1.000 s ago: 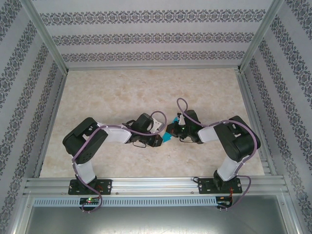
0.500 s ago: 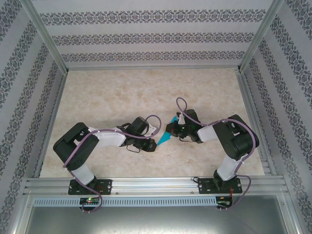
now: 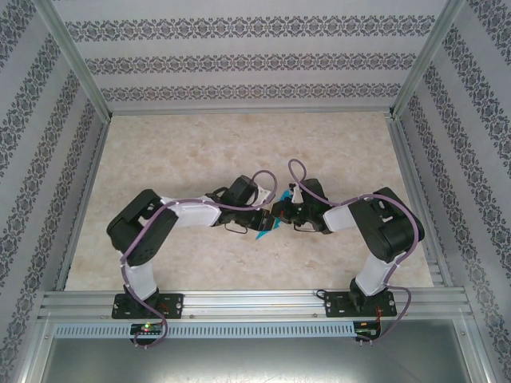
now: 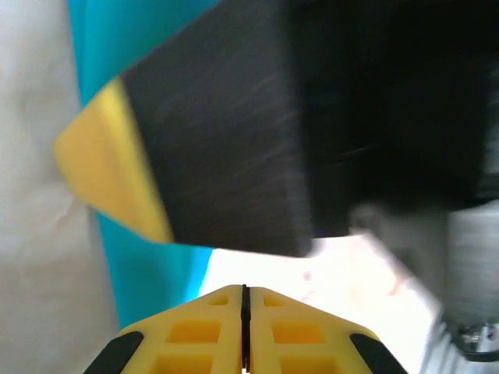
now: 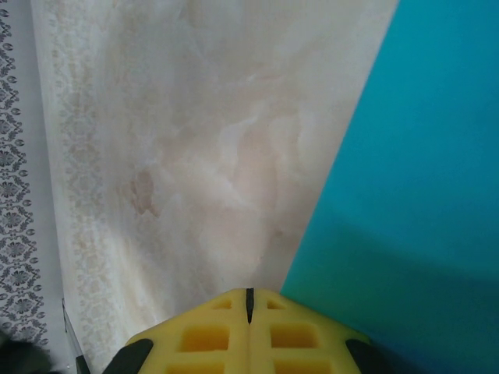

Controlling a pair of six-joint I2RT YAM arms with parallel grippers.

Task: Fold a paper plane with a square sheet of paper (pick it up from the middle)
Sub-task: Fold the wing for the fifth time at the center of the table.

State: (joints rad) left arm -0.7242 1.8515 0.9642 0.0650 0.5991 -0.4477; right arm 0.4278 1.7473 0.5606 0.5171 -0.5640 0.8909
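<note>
The teal-blue sheet of paper (image 3: 265, 230) lies on the table between the two arms, mostly covered by them. My left gripper (image 3: 262, 219) is shut and hovers just over it; in the left wrist view its jaws (image 4: 243, 290) are closed with nothing between them, and the paper (image 4: 136, 261) runs along the left. My right gripper (image 3: 279, 214) is also shut, its black and yellow finger (image 4: 210, 132) close in front of the left one. In the right wrist view the closed jaws (image 5: 249, 293) rest at the paper's (image 5: 421, 195) left edge.
The marble-patterned table (image 3: 200, 152) stretches bare behind and to the left of the arms. Patterned walls (image 3: 239, 60) and aluminium posts (image 3: 76, 68) fence it in. A metal rail (image 3: 255, 302) runs along the near edge by the arm bases.
The left arm swung out toward the near left, uncovering more of the paper, then came back in against the right gripper. The right arm has stayed put.
</note>
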